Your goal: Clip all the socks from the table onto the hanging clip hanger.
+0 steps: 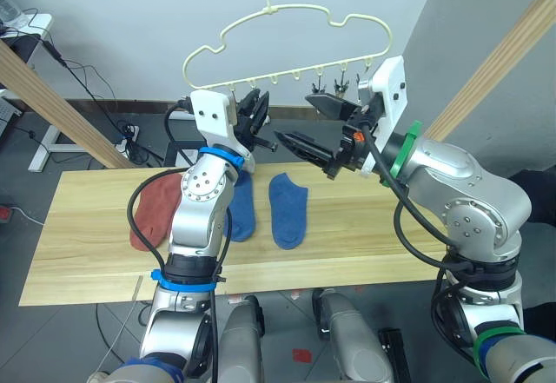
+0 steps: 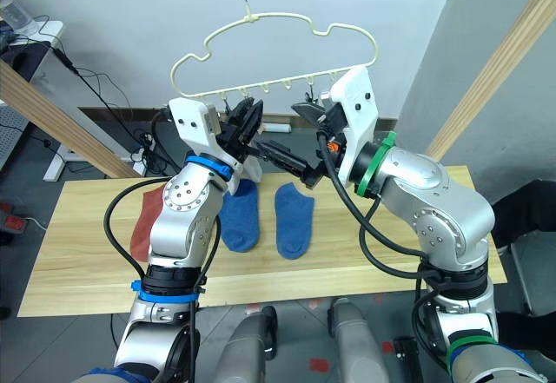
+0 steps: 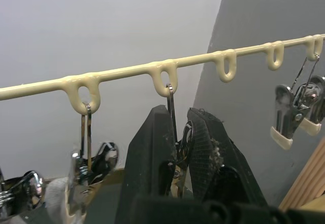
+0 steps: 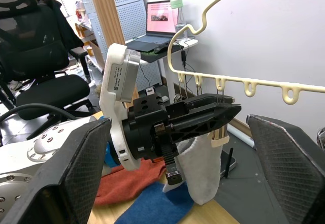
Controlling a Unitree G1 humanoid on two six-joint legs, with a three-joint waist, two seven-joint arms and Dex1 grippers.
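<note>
The pale yellow clip hanger point(image 1: 287, 72) hangs above the table's point(image 1: 391, 235) far edge. My left gripper point(image 1: 254, 109) is raised to its bar and shut on a silver metal clip point(image 3: 177, 137). A light grey sock point(image 4: 200, 168) dangles just under those fingers; I cannot tell whether the clip grips it. My right gripper point(image 1: 292, 116) is open and holds nothing, just right of the left one and level with the bar. On the table lie a rust-red sock point(image 1: 156, 209) and two blue socks point(image 1: 241, 211) point(image 1: 288, 211).
Free clips point(image 3: 284, 117) hang along the bar on both sides of the held one. Slanted wooden beams point(image 1: 52, 96) point(image 1: 504, 62) flank the table. Cables and a power strip point(image 1: 126, 144) lie on the floor behind. An office chair point(image 4: 35, 56) stands off to the side.
</note>
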